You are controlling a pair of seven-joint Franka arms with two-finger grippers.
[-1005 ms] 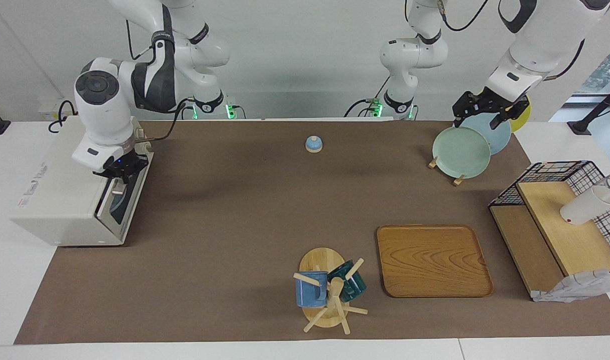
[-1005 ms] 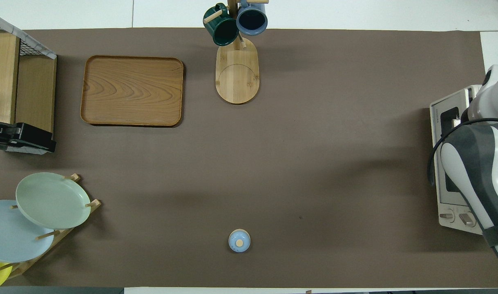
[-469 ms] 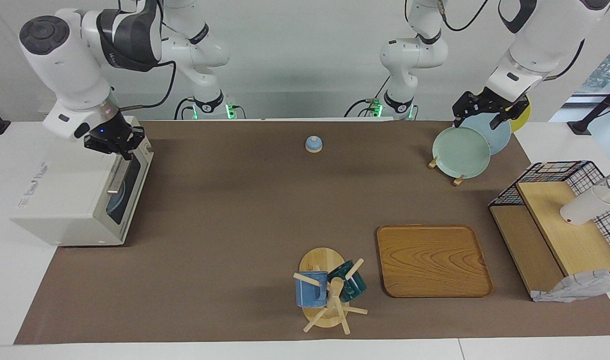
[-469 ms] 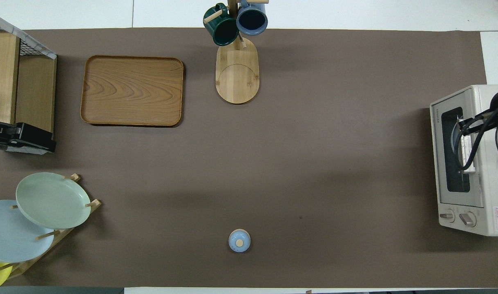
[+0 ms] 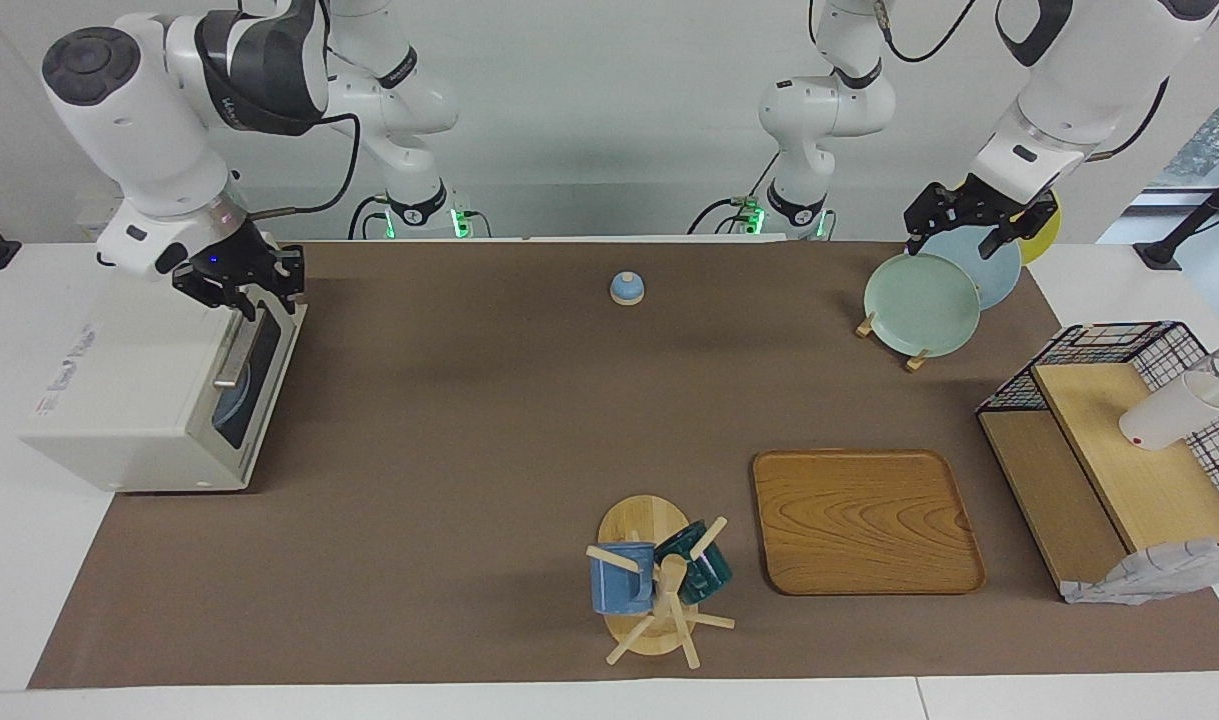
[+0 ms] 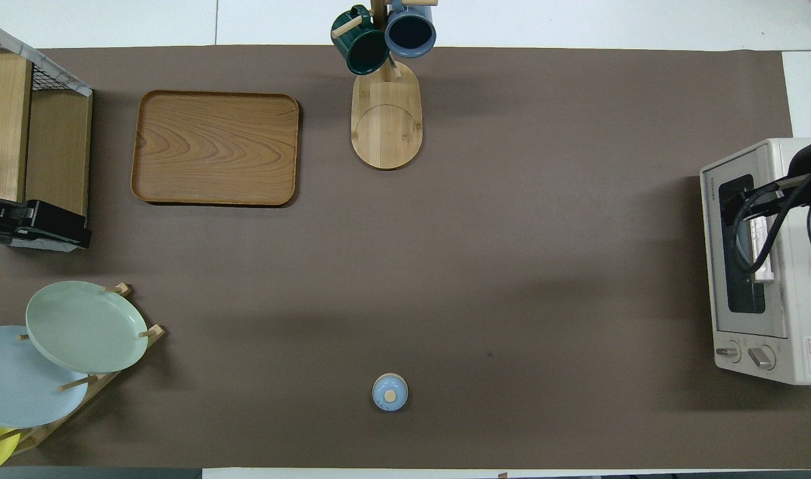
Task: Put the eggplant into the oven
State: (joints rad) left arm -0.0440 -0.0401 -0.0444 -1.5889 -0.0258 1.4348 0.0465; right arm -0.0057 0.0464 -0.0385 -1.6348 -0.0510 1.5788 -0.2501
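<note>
My right gripper (image 5: 252, 292) hangs empty with its fingers parted over the top edge of the oven (image 5: 139, 390), which sits at the right arm's end of the table with its glass door (image 6: 743, 246) closed. The eggplant cannot be seen in either view, and through the door glass I cannot tell what lies inside. My left gripper (image 5: 957, 238), fingers spread wide and holding nothing, waits well apart from the oven, over the plates (image 5: 921, 303) at the left arm's end.
</note>
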